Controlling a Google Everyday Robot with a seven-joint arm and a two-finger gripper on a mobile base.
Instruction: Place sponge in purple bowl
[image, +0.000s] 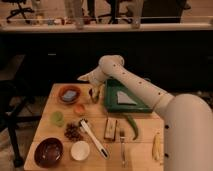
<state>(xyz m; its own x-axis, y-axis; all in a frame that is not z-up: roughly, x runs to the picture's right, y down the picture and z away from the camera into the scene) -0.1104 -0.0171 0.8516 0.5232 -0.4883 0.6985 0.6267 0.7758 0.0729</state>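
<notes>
The sponge (70, 94) is a small light blue-grey block lying inside the orange-brown bowl (62, 96) at the table's back left. At the front left corner sits the dark purple bowl (48, 152), with nothing in it. My arm reaches in from the right, bends at a pale elbow, and points down to the left. My gripper (85, 78) hangs open and holds nothing, just above and to the right of the orange-brown bowl, clear of the sponge.
A green tray (111, 102) with a grey wedge (125, 98) stands behind centre. A dark cup (95, 94) is under the wrist. A green cup (57, 118), white bowl (80, 150), white brush (93, 138), brown block (110, 128), green pepper (133, 127), fork (122, 148) and banana (157, 146) also lie about.
</notes>
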